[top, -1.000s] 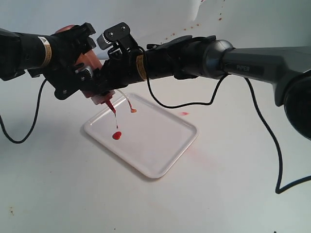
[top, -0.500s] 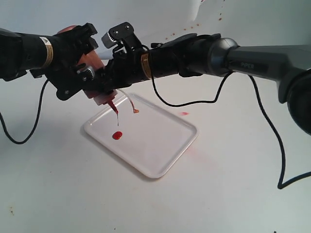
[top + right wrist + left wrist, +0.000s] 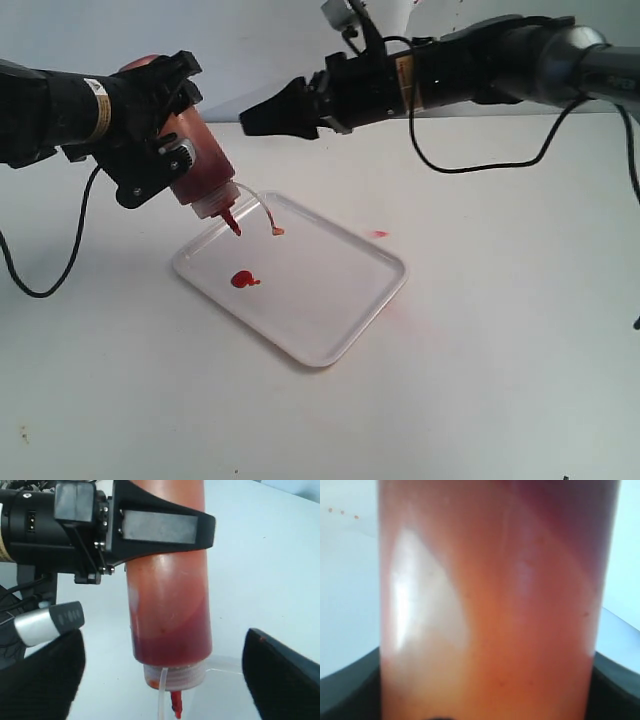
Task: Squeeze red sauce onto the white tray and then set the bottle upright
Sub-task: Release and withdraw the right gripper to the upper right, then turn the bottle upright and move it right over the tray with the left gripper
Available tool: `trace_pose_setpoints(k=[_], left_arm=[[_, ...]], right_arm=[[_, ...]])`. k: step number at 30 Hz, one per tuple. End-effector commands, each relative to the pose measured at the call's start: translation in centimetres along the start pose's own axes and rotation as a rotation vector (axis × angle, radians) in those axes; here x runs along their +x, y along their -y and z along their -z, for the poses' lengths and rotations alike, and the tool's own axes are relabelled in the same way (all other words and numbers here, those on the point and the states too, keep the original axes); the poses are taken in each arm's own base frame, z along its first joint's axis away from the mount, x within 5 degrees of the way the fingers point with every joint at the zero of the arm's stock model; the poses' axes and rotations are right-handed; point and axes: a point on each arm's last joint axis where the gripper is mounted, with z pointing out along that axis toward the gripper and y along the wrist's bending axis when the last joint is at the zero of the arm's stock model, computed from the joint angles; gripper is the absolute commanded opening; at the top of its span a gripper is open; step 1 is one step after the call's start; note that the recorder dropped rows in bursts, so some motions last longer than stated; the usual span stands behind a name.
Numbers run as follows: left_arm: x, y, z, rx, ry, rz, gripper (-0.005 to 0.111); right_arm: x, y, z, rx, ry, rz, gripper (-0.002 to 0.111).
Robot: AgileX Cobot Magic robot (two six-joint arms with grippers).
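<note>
My left gripper (image 3: 168, 125) is shut on the bottle (image 3: 200, 160) and holds it tilted, red nozzle (image 3: 232, 222) down, over the far left corner of the white tray (image 3: 330, 310). The tethered cap (image 3: 277, 230) dangles beside the nozzle. A blob of red sauce (image 3: 242, 279) with a small tail lies on the tray below. My right gripper (image 3: 262, 118) hangs open above and to the right, apart from the bottle. In the right wrist view the bottle (image 3: 170, 610) stands ahead of my open right gripper (image 3: 165, 680). The bottle (image 3: 490, 610) fills the left wrist view.
A faint red smear (image 3: 379, 234) marks the white table behind the tray. Black cables (image 3: 50, 285) (image 3: 470, 165) trail from both arms, one looping under the right arm. Small red specks (image 3: 405, 50) dot the back wall.
My right gripper has opened, let go of the bottle and pulled back up and to the right. The thread of sauce from the nozzle has stopped; the blob now shows a tail.
</note>
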Motion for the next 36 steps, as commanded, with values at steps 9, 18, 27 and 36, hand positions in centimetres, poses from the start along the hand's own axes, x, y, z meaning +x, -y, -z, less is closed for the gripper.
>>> trace_pose_setpoints(k=[9,18,27,36], left_arm=[[0.6,0.1,0.3,0.023,-0.051,0.221,0.000],[0.1,0.5,0.2,0.030,-0.033,0.437,0.000],[-1.8,0.1,0.3,-0.003,0.141,0.970,0.000],[-5.1,-0.2,1.0,-0.073,0.451,1.480,0.000]], right_arm=[[0.9,1.1,6.8,0.002,0.026,-0.033,0.000],[4.5,1.8,13.4,0.120,0.060,-0.149,0.000],[7.0,-3.8,18.0,0.730,0.231,-0.023,0.000],[11.6,-12.2,19.0,0.745,0.559,0.068,0.000]])
